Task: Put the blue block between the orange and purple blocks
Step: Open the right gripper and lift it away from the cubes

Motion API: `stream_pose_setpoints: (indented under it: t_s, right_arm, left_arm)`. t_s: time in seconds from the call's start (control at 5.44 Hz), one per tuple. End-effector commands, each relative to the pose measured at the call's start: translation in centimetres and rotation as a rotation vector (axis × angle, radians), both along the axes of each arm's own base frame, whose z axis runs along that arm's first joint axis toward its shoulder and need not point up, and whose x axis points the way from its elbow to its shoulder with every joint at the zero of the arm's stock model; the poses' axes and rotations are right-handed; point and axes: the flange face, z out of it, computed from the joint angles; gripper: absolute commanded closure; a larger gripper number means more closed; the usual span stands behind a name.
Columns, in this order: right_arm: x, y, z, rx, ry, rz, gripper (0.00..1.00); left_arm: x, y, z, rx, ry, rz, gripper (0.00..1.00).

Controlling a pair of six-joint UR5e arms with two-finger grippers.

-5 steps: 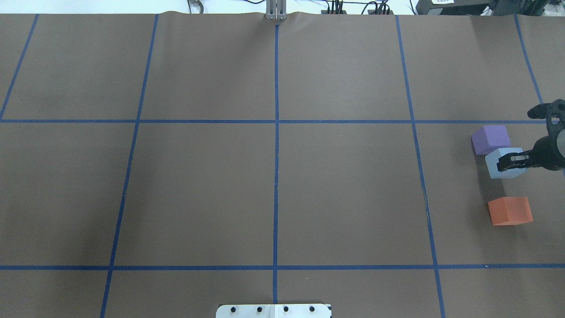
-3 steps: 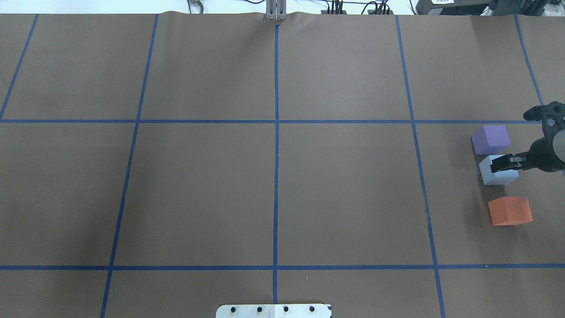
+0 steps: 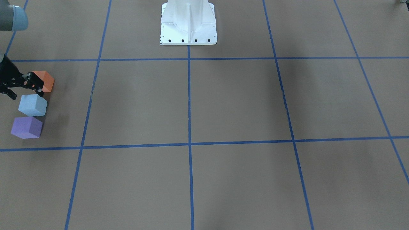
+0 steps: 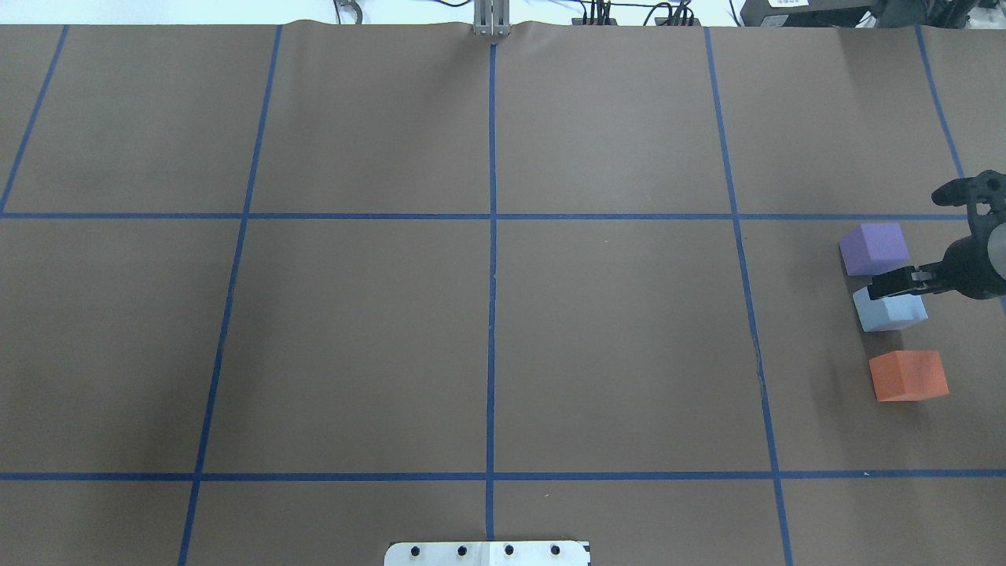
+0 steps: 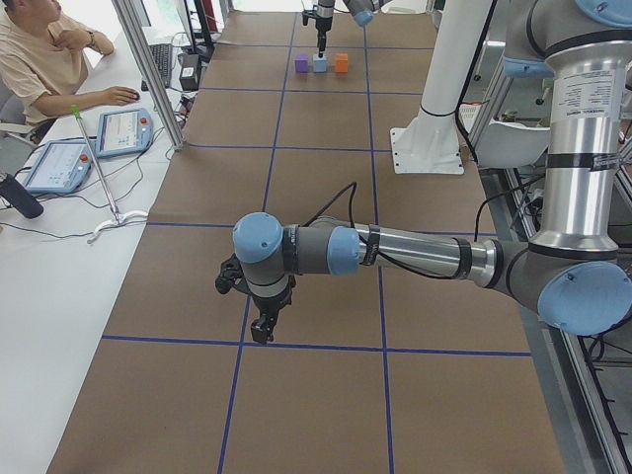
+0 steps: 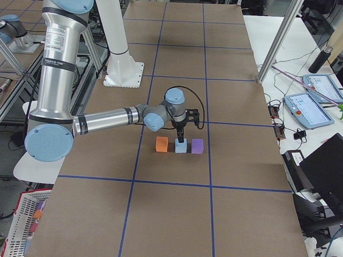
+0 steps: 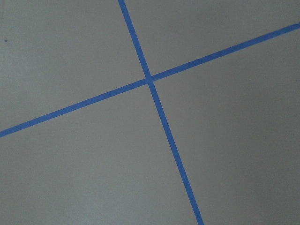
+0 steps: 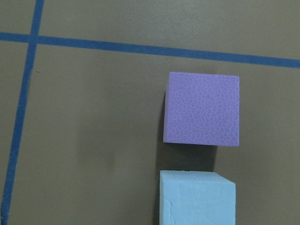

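The light blue block (image 4: 890, 309) rests on the table between the purple block (image 4: 874, 248) and the orange block (image 4: 908, 376), in a row at the far right. In the front-facing view the blue block (image 3: 32, 104) lies close between the purple (image 3: 27, 127) and orange (image 3: 44, 81) blocks. My right gripper (image 3: 35, 85) hangs just above the blue block, open and empty. The right wrist view shows the purple block (image 8: 201, 108) and the blue block's top (image 8: 197, 197), no fingers. My left gripper (image 5: 262, 326) hovers over bare table far from the blocks; it is empty, but I cannot tell whether it is open or closed.
The brown table is marked with blue tape grid lines (image 4: 492, 236). The robot's white base plate (image 3: 188, 22) stands at the middle of the near edge. An operator sits at a side desk (image 5: 59, 59) beyond the table's far edge.
The blue block came down onto the table between the purple and orange blocks. My right gripper let it go and drew up and back from it.
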Motion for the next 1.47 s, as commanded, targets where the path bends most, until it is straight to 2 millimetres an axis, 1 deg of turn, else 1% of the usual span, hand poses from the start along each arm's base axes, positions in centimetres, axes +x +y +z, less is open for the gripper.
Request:
stream_pose_setpoints:
  t_s: [0.0, 0.18, 0.37, 0.55, 0.74, 0.92, 1.1, 1.29]
  right_arm:
    - [11.5, -1.8, 1.4, 0.038, -0.008, -0.004, 0.00]
    - [18.9, -1.8, 3.9, 0.065, 0.086, -0.111, 0.00]
    - [24.9, -0.7, 5.4, 0.031, 0.115, -0.125, 0.00]
    - [27.3, 2.1, 7.8, -0.008, 0.112, -0.123, 0.00]
    - [27.4, 3.2, 9.1, -0.039, 0.107, -0.118, 0.00]
    - [27.4, 3.2, 10.8, -0.067, 0.106, -0.124, 0.00]
    - [27.4, 3.3, 11.4, -0.080, 0.102, -0.122, 0.00]
    - [27.3, 3.3, 11.3, -0.075, 0.100, -0.122, 0.00]
  left_arm:
    - [0.0, 0.5, 1.5, -0.044, 0.007, -0.004, 0.00]
    - [0.0, 0.6, 1.6, -0.036, 0.007, -0.002, 0.00]
    - [0.0, 0.6, 1.4, -0.033, 0.009, -0.003, 0.00]
    - [-0.1, 0.6, 1.1, -0.025, 0.004, -0.001, 0.00]
    - [-0.2, 0.6, 1.0, -0.022, -0.005, 0.000, 0.00]
    - [-0.2, 0.6, 1.1, -0.026, -0.005, -0.002, 0.00]
    - [-0.2, 0.6, 0.8, -0.019, 0.001, -0.002, 0.00]
    - [-0.1, 0.6, 0.8, -0.018, -0.001, 0.000, 0.00]
